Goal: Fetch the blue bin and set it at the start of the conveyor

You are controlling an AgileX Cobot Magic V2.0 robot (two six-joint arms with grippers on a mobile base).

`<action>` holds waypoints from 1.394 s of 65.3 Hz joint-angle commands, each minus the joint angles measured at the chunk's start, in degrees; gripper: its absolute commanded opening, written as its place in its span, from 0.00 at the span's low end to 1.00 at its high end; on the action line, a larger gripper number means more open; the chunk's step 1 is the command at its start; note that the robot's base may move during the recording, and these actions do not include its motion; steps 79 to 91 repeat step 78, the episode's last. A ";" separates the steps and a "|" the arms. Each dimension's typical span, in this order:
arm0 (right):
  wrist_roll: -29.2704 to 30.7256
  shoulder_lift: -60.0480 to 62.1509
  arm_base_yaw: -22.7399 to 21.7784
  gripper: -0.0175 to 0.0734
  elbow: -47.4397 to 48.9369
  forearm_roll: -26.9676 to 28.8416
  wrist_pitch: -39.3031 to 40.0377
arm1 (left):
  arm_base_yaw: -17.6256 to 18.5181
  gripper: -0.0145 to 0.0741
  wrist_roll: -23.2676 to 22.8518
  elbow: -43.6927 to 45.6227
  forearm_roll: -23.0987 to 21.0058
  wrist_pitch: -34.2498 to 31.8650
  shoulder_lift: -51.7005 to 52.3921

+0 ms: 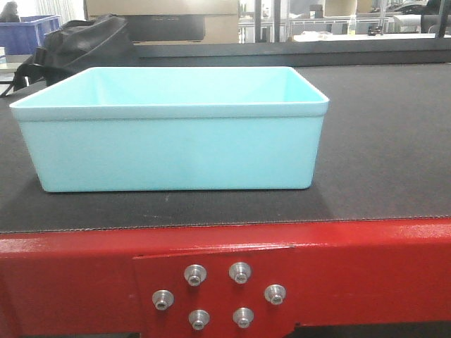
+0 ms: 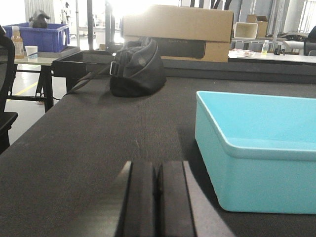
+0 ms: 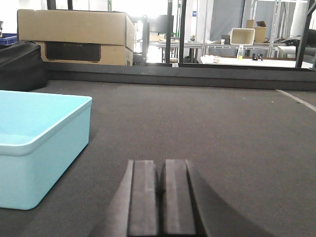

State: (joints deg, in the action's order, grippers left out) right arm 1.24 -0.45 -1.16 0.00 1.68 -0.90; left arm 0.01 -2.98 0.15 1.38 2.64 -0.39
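Blue bin: the blue bin (image 1: 173, 134) is a pale turquoise rectangular tub with smooth walls and a thin rolled rim. It stands upright and empty on the dark belt, near the red front edge, left of the middle in the front view.
Bin in wrist views: it shows at the right of the left wrist view (image 2: 256, 153) and at the left of the right wrist view (image 3: 39, 143), so it lies between the two arms.
Conveyor start: the conveyor start (image 1: 380, 141) is a wide dark grey textured belt. The bin rests flat on it, casting a shadow toward the front.
Red frame: a glossy red frame (image 1: 366, 267) edges the belt just below the bin.
Bolt plate: a red plate (image 1: 218, 292) on the frame carries six silver bolts in a rough ring.
Left pincer: the left pincer (image 2: 157, 197) is clenched, its two dark fingers pressed together with only a thin seam, grasping nothing. It sits low over the belt, just beside the bin's left wall and apart from it.
Right pincer: the right pincer (image 3: 160, 197) is likewise clenched on nothing, low over bare belt, beside the bin's right wall and not touching it.
Black bag: a black bag (image 2: 136, 69) lies on the belt behind the bin, toward the left.
Cardboard box: a large cardboard box (image 3: 74, 37) stands beyond the far edge of the belt.
Dark blue crate: a dark blue crate (image 2: 39, 37) sits on a tabletop at far left, with a bottle (image 2: 17, 42) and a cup (image 2: 31, 51) beside it.
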 commanded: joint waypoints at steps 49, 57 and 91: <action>-0.02 0.45 0.04 0.01 0.00 -0.14 0.90 | -0.29 0.04 -0.17 -0.15 -0.14 -5.04 0.39; -0.02 0.45 0.04 0.01 0.00 -0.14 0.90 | -0.29 0.04 -0.17 -0.15 -0.14 -5.04 0.39; -0.02 0.45 0.04 0.01 0.00 -0.14 0.90 | -0.29 0.04 -0.17 -0.15 -0.14 -5.04 0.39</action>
